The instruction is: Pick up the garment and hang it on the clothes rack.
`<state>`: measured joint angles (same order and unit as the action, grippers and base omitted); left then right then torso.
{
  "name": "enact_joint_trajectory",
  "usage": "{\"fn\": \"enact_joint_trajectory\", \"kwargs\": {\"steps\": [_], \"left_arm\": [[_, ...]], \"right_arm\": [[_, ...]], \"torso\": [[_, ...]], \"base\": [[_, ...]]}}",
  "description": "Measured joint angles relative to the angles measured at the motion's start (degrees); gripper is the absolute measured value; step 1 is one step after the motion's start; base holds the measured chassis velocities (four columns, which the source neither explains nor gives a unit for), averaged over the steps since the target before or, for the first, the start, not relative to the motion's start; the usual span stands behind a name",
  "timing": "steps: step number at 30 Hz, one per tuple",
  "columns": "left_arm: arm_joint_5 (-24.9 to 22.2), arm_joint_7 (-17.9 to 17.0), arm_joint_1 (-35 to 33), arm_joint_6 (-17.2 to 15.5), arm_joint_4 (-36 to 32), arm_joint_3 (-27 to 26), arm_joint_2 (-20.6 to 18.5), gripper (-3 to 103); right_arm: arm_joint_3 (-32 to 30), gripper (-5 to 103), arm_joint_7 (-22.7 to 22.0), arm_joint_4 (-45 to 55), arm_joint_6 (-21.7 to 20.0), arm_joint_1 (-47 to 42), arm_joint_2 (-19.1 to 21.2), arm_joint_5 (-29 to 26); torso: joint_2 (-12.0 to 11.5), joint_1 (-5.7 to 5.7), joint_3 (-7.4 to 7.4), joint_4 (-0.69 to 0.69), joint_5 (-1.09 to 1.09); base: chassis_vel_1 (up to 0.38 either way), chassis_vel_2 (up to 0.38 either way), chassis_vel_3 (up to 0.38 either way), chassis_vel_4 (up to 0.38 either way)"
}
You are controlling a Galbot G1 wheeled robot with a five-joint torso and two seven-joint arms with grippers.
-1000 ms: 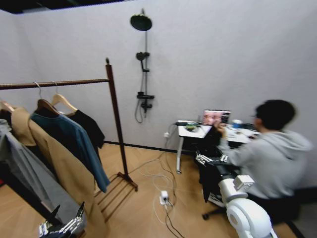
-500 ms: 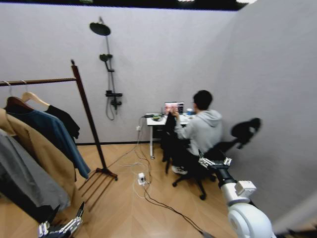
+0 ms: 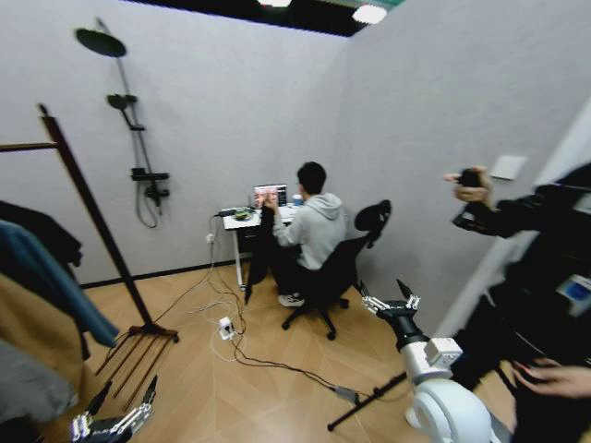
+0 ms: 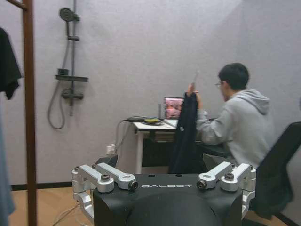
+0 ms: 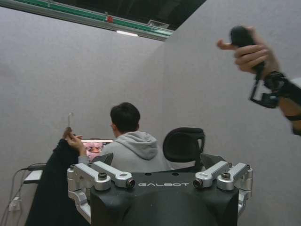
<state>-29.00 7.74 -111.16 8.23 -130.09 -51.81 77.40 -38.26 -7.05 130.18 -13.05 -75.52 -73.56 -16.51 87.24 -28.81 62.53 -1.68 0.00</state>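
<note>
1. Two grippers sit nearest. The left gripper [image 3: 120, 411] is held level at 7 o'clock in the head view, well above the wooden floor [image 3: 240, 397]. Its fingers are spread apart and it holds nothing. The left wrist view shows the same spread fingers [image 4: 106, 178].
2. The right gripper [image 3: 381, 293] is raised at about 4 o'clock in the head view. It points into the room with its fingers [image 5: 104, 178] apart and nothing between them.
3. The clothes rack [image 3: 92, 231] stands at 9 o'clock. One dark-brown post slants up from the slatted base, and a short length of rod runs to the picture's edge. The post [image 4: 29, 117] also shows in the left wrist view.
4. The garment [image 3: 37, 231], a dark one on a hanger, is held up by a man seated at the desk, well apart from both grippers. It also shows in the left wrist view.
5. Just below a black top on the rack a teal shirt [image 3: 46, 277] hangs, with a tan coat [image 3: 37, 332] lower still.
6. White cables [image 3: 226, 328] trail across the floor at 6 o'clock, between the rack's base and a black office chair [image 3: 355, 249].
7. Farthest, at 12 o'clock, a small desk [image 3: 242, 220] with a laptop [image 3: 270, 195] stands against the grey wall. The garment hangs in front of it, and a black shower fixture [image 3: 125, 101] is mounted at 10 o'clock.
</note>
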Motion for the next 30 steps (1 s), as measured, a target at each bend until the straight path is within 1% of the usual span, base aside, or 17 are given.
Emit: {"fn": "enact_joint_trajectory", "kwargs": {"steps": [1, 3, 4, 7, 9, 12, 17, 18, 19, 21, 23, 24, 25, 27, 28, 29, 30], "left_arm": [[0.00, 0.00, 0.00, 0.00, 0.00, 0.00, 0.00, 100], [0.00, 0.00, 0.00, 0.00, 0.00, 0.00, 0.00, 100], [0.00, -0.01, 0.00, 0.00, 0.00, 0.00, 0.00, 100], [0.00, 0.01, 0.00, 0.00, 0.00, 0.00, 0.00, 100], [0.00, -0.01, -0.01, 0.00, 0.00, 0.00, 0.00, 100], [0.00, -0.03, -0.01, 0.00, 0.00, 0.00, 0.00, 100], [0.00, -0.04, -0.01, 0.00, 0.00, 0.00, 0.00, 100], [0.00, -0.03, -0.01, 0.00, 0.00, 0.00, 0.00, 100], [0.00, 0.02, -0.02, 0.00, 0.00, 0.00, 0.00, 100], [0.00, 0.02, -0.02, 0.00, 0.00, 0.00, 0.00, 100], [0.00, -0.02, -0.02, 0.00, 0.00, 0.00, 0.00, 100], [0.00, -0.02, -0.02, 0.00, 0.00, 0.00, 0.00, 100], [0.00, -0.02, -0.02, 0.00, 0.00, 0.00, 0.00, 100], [0.00, -0.01, -0.02, 0.00, 0.00, 0.00, 0.01, 100], [0.00, -0.04, -0.02, 0.00, 0.00, -0.01, 0.00, 100], [0.00, -0.04, -0.02, 0.00, 0.00, -0.01, 0.00, 100], [0.00, -0.04, -0.02, 0.00, 0.00, -0.01, 0.00, 100]], "right_arm": [[0.00, 100, 0.00, -0.01, -0.02, -0.04, 0.01, -0.05], [-0.02, 100, 0.00, -0.02, -0.02, -0.05, 0.03, -0.08], [-0.01, 100, 0.00, -0.12, -0.02, -0.05, 0.03, -0.16], [0.02, 100, 0.00, -0.35, 0.02, -0.03, 0.04, -0.23], [0.18, 100, 0.00, -0.48, 0.22, -0.01, 0.02, -0.23], [0.43, 100, 0.00, -0.82, 0.33, 0.12, 0.02, -0.21], [0.77, 100, 0.06, -1.17, 0.37, 0.58, -0.09, -0.15], [0.98, 100, 0.08, -1.33, 0.37, 0.72, -0.10, -0.12], [1.16, 100, 0.09, -1.49, 0.37, 0.85, -0.10, -0.07], [1.16, 100, 0.09, -1.49, 0.37, 0.85, -0.10, -0.07], [1.49, 100, 0.11, -1.68, 0.56, 1.03, -0.16, -0.05], [1.49, 100, 0.11, -1.68, 0.56, 1.03, -0.16, -0.05], [1.75, 100, 0.20, -1.99, 0.94, 1.07, -0.16, -0.05], [2.00, 100, 0.56, -2.34, 1.56, 1.11, -0.18, -0.07], [2.18, 100, 0.71, -2.50, 1.65, 1.14, -0.20, -0.04], [2.29, 100, 0.79, -2.58, 1.65, 1.18, -0.19, -0.02], [2.37, 100, 0.80, -2.67, 1.65, 1.20, -0.17, 0.02]], "torso": [[0.01, 0.02, -0.01, 0.01, 0.03], [0.02, 0.03, -0.01, 0.01, -0.01], [0.02, 0.03, -0.01, 0.02, 0.00], [0.02, 0.03, -0.01, 0.02, 0.03], [0.03, 0.04, -0.02, 0.05, -0.03], [0.01, 0.02, 0.00, 0.05, 0.03], [0.04, 0.06, -0.03, 0.03, -0.03], [0.03, 0.05, -0.02, 0.05, 0.02], [0.02, 0.03, 0.00, 0.03, 0.03], [0.02, 0.03, 0.00, 0.03, 0.03], [0.05, 0.08, -0.04, 0.04, -0.07], [0.05, 0.08, -0.04, 0.04, -0.07], [0.04, 0.08, -0.02, 0.04, 0.03], [0.04, 0.08, -0.02, 0.03, 0.04], [0.06, 0.09, -0.03, 0.05, -0.03], [0.06, 0.09, -0.04, 0.06, -0.02], [0.06, 0.09, -0.04, 0.03, -0.02]], "base": [[0.052, -0.297, -0.296, 0.072], [0.066, -0.297, -0.253, 0.147], [0.172, -0.272, -0.253, 0.177], [0.186, -0.231, -0.222, 0.190], [0.269, -0.232, -0.202, 0.234], [0.282, -0.235, -0.246, 0.257], [0.304, -0.309, -0.312, 0.286], [0.356, -0.354, -0.353, 0.356], [0.356, -0.352, -0.338, 0.356], [0.356, -0.352, -0.338, 0.356], [0.319, -0.325, -0.294, 0.323], [0.305, -0.325, -0.293, 0.314], [0.322, -0.285, -0.293, 0.280], [0.275, -0.257, -0.283, 0.247], [0.146, -0.135, -0.177, 0.213], [0.146, -0.135, -0.078, 0.165], [0.080, 0.041, -0.078, 0.091]]}}
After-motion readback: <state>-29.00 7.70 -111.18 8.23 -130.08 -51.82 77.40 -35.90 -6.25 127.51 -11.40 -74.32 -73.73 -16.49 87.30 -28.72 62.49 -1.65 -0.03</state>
